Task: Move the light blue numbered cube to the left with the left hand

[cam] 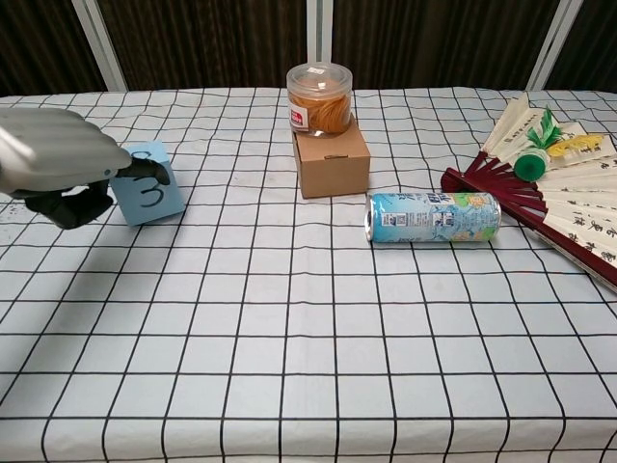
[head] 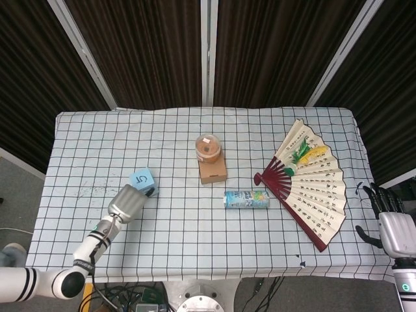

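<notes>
The light blue numbered cube (head: pixel 142 180) (cam: pixel 152 188) stands tilted at the left of the checkered table (head: pixel 195 240), a "3" facing the chest view and a "5" on top in the head view. My left hand (head: pixel 129 202) (cam: pixel 60 160) is against the cube's near-left side. A dark fingertip lies over the cube's upper corner and curled fingers (cam: pixel 67 207) sit low beside it, so the hand pushes against it without gripping it. My right hand (head: pixel 392 226) hangs beyond the table's right edge with its fingers spread, holding nothing.
A brown cardboard box (cam: pixel 331 159) with a clear lidded tub (cam: pixel 319 97) on it stands mid-table. A can (cam: pixel 434 217) lies on its side to the right of it. A spread paper fan (head: pixel 311 182) covers the right part.
</notes>
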Controlling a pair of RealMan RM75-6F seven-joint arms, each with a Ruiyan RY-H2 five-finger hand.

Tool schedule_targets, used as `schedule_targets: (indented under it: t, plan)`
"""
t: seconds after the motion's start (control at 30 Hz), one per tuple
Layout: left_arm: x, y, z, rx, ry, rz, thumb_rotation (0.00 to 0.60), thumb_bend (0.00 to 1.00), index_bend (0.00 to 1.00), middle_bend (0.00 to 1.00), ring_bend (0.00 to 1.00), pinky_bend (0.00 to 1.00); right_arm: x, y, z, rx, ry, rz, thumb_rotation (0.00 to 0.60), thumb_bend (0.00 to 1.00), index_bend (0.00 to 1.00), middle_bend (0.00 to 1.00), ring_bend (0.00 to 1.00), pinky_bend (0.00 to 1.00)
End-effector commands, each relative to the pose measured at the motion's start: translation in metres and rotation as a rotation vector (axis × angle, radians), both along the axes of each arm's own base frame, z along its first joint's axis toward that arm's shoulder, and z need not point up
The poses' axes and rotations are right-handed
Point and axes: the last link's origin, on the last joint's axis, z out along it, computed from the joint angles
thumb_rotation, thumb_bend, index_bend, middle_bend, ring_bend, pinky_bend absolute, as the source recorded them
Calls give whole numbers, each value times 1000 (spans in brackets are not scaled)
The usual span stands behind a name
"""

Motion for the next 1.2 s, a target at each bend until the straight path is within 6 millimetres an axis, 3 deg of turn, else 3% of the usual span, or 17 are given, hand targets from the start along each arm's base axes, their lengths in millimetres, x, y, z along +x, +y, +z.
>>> schedule_targets:
  t: [0.03,0.43,1.2]
  plan:
    - [6,6,0,-11,32,-10,600,640,145,847,888,925,-1,0,-2,6,-1,-3,600,200,0,0,0,0]
    - [26,23,-3,-26,105,-57,600,653,185,853,891,929,-3,-1,-2,7,-1,-13,600,200,0,0,0,0]
    - [17,81,-1,30,191,64,600,669,188,858,899,931,-3,-2,-3,6,2,-22,600,202,0,0,0,0]
